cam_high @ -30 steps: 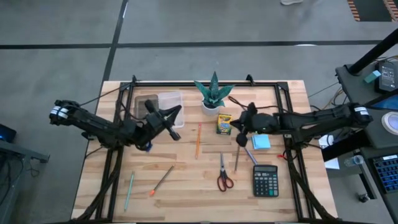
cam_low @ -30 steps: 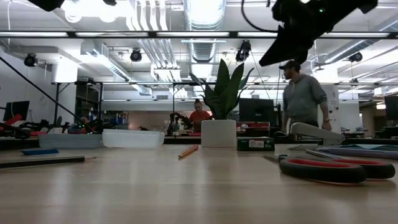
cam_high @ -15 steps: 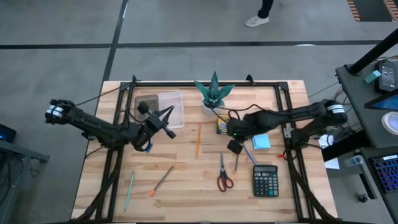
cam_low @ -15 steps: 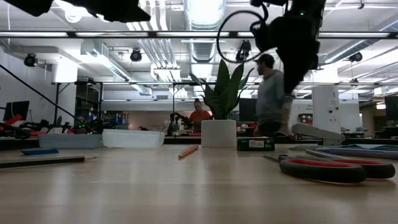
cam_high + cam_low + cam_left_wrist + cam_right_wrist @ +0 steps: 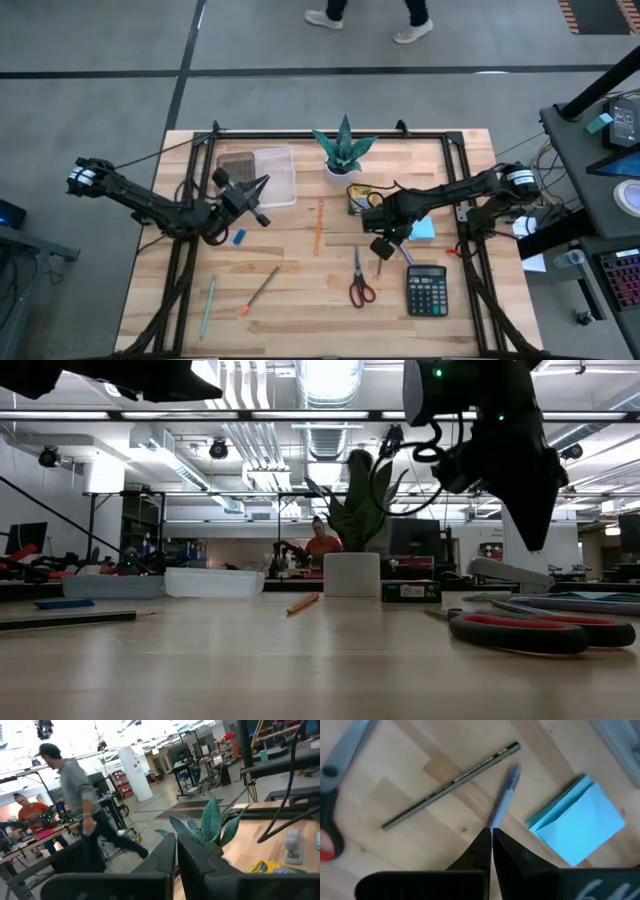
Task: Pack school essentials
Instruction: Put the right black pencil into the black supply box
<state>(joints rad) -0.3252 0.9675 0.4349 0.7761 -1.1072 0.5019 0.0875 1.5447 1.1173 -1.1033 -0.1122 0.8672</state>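
My right gripper (image 5: 380, 246) is shut and points down above the table, over a grey-blue pen (image 5: 503, 800) that lies beside a dark pencil (image 5: 451, 785). The light-blue sticky-note pad (image 5: 421, 228) lies to its right, and the red-handled scissors (image 5: 360, 281) are nearer the near edge. The yellow-green crayon box (image 5: 358, 198) stands by the plant. An orange pencil (image 5: 318, 226), a green pencil (image 5: 207, 305), a brown pencil (image 5: 259, 290) and a tiny blue piece (image 5: 238, 237) lie flat. My left gripper (image 5: 256, 193) is shut and hovers beside the clear container (image 5: 272, 173).
A green spiky plant in a white pot (image 5: 344, 150) stands at the far middle. A black calculator (image 5: 427, 290) lies near the right near corner. A person walks past beyond the table's far edge. Bare wood shows between the orange pencil and the scissors.
My right gripper has swung from beside the crayon box toward the near edge, tipped downward and come lower over the pen and pencil. My left gripper has drawn back a little toward the table's left edge. No object on the table has moved.
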